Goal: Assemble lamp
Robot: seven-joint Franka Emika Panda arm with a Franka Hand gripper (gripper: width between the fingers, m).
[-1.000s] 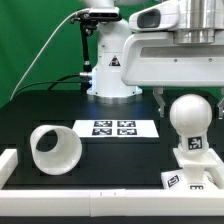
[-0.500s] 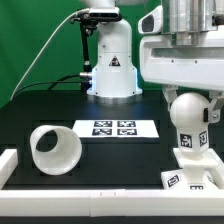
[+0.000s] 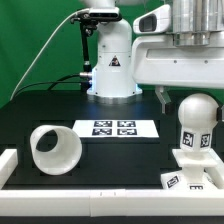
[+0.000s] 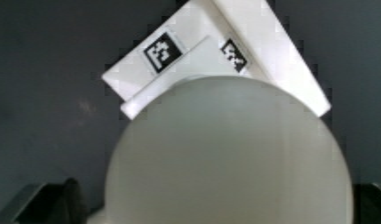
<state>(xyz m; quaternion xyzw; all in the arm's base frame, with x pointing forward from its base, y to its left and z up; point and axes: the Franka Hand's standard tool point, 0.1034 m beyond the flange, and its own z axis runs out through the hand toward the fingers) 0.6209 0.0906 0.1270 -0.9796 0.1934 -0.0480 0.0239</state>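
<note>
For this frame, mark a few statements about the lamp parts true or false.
1. The shade lies on its side. True.
2. The bulb lies flat on the table. False: it stands upright.
3. The shade is fitted over the bulb. False: it lies apart from it, toward the exterior view's left.
4. The marker board has nothing on it. True.

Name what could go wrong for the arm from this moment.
The open fingers flank the bulb at its round head; closing there, they may slip off the curve. The bulb stands tall on the small base, so a sideways nudge could tip it. The shade lies on its side and might roll.
</note>
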